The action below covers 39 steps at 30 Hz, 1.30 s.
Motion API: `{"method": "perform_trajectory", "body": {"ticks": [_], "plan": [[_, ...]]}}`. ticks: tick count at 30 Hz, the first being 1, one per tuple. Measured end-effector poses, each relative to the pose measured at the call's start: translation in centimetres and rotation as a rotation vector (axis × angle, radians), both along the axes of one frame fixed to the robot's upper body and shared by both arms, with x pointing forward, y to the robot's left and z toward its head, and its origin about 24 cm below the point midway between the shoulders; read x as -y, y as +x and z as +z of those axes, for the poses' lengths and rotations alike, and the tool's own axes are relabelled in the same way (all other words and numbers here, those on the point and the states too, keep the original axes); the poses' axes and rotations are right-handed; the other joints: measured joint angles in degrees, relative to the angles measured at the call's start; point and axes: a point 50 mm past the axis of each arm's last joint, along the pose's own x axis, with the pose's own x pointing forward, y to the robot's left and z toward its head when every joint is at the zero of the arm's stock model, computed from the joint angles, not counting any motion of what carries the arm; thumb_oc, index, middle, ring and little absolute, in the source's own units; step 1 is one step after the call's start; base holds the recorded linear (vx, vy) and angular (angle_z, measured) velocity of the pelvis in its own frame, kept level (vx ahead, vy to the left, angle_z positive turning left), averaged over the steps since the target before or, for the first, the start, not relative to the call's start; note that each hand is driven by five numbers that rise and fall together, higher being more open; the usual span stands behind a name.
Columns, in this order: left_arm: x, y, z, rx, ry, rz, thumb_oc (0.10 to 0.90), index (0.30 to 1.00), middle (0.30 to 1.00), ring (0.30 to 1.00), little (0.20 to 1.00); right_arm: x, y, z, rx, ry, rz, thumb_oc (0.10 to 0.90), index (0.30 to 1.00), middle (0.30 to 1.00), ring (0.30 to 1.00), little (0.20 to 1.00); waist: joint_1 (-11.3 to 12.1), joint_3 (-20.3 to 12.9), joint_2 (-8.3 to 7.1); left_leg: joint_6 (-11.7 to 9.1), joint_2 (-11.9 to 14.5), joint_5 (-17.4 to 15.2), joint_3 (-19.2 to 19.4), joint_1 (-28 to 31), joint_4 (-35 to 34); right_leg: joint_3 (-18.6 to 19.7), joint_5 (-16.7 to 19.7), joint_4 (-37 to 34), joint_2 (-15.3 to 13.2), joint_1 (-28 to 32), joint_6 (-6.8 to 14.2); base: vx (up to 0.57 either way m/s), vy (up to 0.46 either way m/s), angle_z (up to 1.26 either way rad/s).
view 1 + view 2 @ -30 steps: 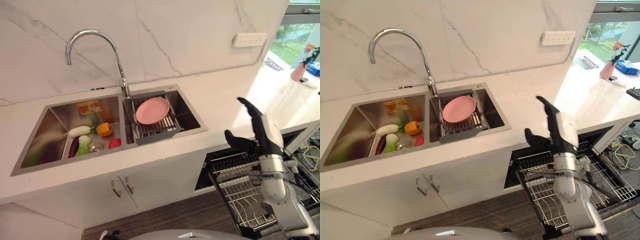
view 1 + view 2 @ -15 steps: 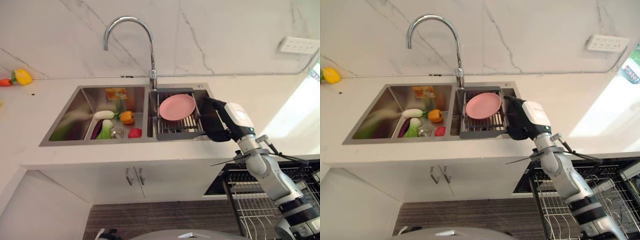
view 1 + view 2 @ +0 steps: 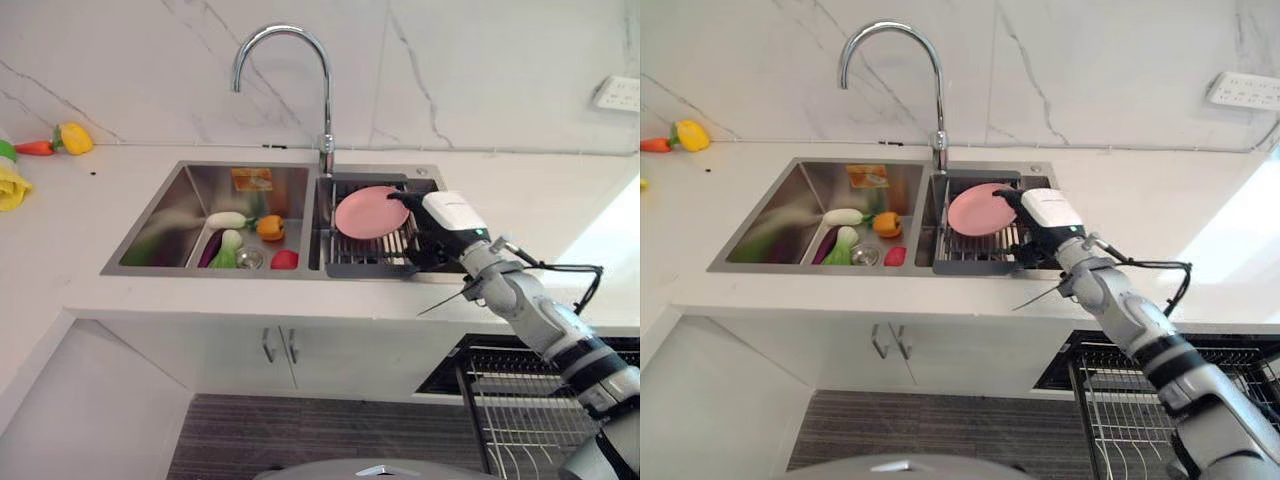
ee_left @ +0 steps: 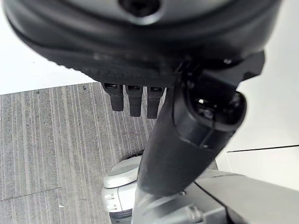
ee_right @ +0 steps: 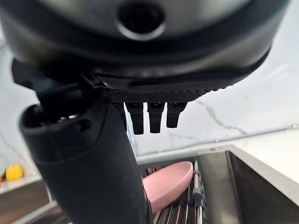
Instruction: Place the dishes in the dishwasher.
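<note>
A white stone counter [image 3: 90, 250] with a marble wall behind holds a double steel sink [image 3: 190, 195]. The pink plate [image 3: 365, 212] lies on a drying rack [image 3: 345, 262] in the sink's right basin. The right hand [image 3: 432, 225] hovers beside the plate, fingers straight and relaxed. The left hand [image 4: 140, 88] hangs over grey wood flooring [image 4: 51, 140], fingers loose.

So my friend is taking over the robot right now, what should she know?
Right hand: open, fingers straight, reaching over the sink beside the pink plate, not gripping it.
Left hand: open and idle, hanging low above the floor.
The plate leans on the drying rack in the sink's right basin.
The dishwasher rack is pulled out, lower right.
Done: nothing loaded.
Left: grab the plate and put it in the dishwasher.
</note>
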Motion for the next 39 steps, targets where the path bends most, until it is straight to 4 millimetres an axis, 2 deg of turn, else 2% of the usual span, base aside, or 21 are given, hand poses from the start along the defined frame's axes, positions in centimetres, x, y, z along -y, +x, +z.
{"method": "perform_trajectory", "body": {"ticks": [8, 17, 22, 30, 32, 39], "plan": [[0.1, 0.3, 0.0, 0.016, -0.001, -0.042, 0.8, 0.9, 0.9, 0.9, 0.9, 1.2, 1.8, -0.4, -0.046, -0.085, -0.06, 0.8, 0.9, 0.9, 0.9, 0.9, 2.0, 0.6, -0.09, -0.2, -0.1, 0.4, -2.2, -1.4, 0.1, -1.5, -0.4, 0.0, 0.0, 0.0, 0.0, 0.02, -0.002, 0.14], [0.5, 0.5, 0.0, 0.024, -0.014, -0.091, 0.8, 0.9, 0.9, 0.9, 0.9, 3.4, 2.5, -1.9, -0.105, -0.183, -0.165, 0.8, 0.9, 0.9, 0.9, 0.9, 4.1, 1.7, 0.06, -0.2, -0.7, 1.1, -5.2, -4.1, 0.2, -4.5, -0.8, 0.0, -0.2, -0.7, 0.1, 0.0, 0.004, 0.18], [0.5, 0.8, 0.0, 0.033, -0.011, -0.092, 0.8, 0.9, 0.9, 0.9, 0.9, 3.4, 2.5, -2.0, -0.103, -0.183, -0.169, 0.8, 0.9, 0.9, 0.9, 0.9, 4.7, 2.5, 0.83, -0.1, -1.0, 1.4, -6.8, -5.7, 0.3, -6.2, -0.9, 0.0, -0.5, -1.3, 0.2, 0.0, 0.002, 0.16], [0.6, 1.7, 0.1, 0.064, -0.013, -0.104, 0.8, 0.9, 0.9, 0.9, 0.9, 2.9, 2.8, -2.0, -0.059, -0.171, -0.18, 0.8, 0.9, 0.9, 0.9, 0.9, 4.5, 3.0, 1.29, -0.1, -1.0, 1.7, -6.9, -6.5, 0.2, -6.3, -1.0, 0.0, -0.6, -2.1, 0.3, 0.0, 0.0, 0.01], [0.6, 1.9, 0.1, 0.075, -0.012, -0.105, 0.8, 0.9, 0.9, 0.9, 0.9, 2.9, 2.9, -1.8, -0.041, -0.183, -0.179, 0.4, 0.3, 0.3, 0.3, 0.3, 4.2, 3.1, 1.36, -0.2, -1.0, 1.8, -7.1, -6.8, 0.2, -6.3, -0.9, 0.0, -0.5, -2.2, 0.2, 0.0, 0.0, 0.0], [0.6, 1.9, 0.1, 0.076, -0.009, -0.097, 0.8, 0.9, 0.9, 0.9, 0.9, 2.5, 2.9, -2.0, -0.03, -0.219, -0.171, 0.4, 0.3, 0.3, 0.3, 0.3, 3.4, 3.1, 1.65, -0.2, -0.9, 1.9, -7.1, -6.8, 0.1, -6.3, -0.8, -0.2, -0.5, -2.2, 0.2, 0.02, -0.007, 0.0]]}}
